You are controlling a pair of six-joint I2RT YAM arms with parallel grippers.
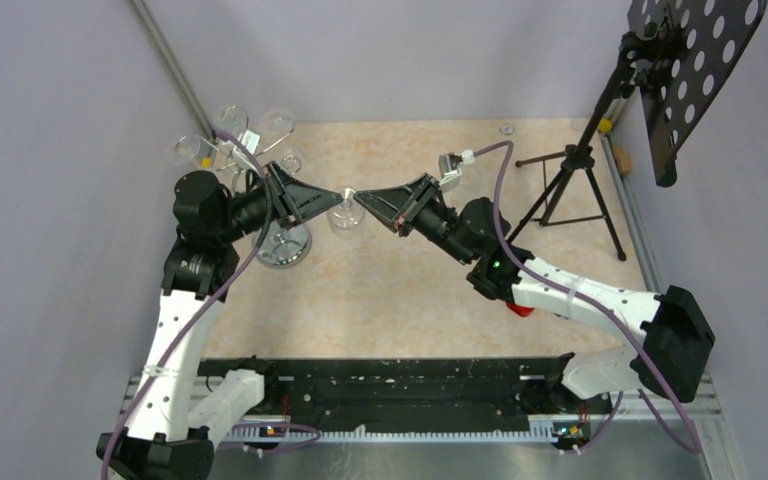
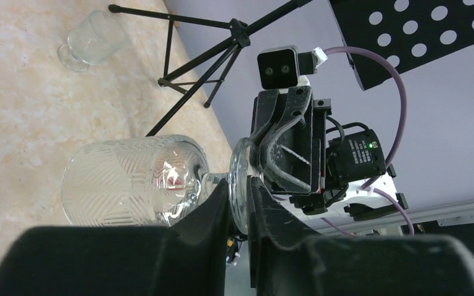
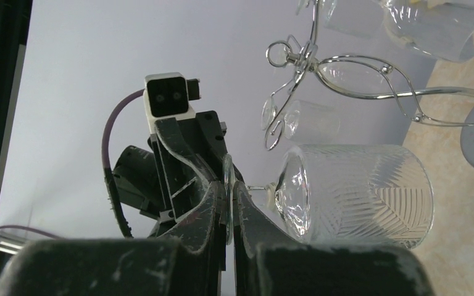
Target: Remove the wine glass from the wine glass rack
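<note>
A clear wine glass [image 1: 344,216] with a ribbed bowl hangs upside down between my two grippers, off the chrome wine glass rack [image 1: 245,152]. My left gripper [image 1: 337,198] is shut on the glass's round foot [image 2: 241,185], with the bowl [image 2: 133,182] below it. My right gripper [image 1: 359,199] is shut on the same foot [image 3: 227,185] from the opposite side, with the bowl [image 3: 358,197] below it. The rack's curled arms [image 3: 358,80] hold several other glasses. Its mirrored base [image 1: 282,245] stands just left of the held glass.
A black tripod music stand [image 1: 572,185] with a perforated desk [image 1: 695,70] stands at the right. Another glass [image 2: 92,40] stands on the table near the tripod's feet. Purple walls close the left, back and right sides.
</note>
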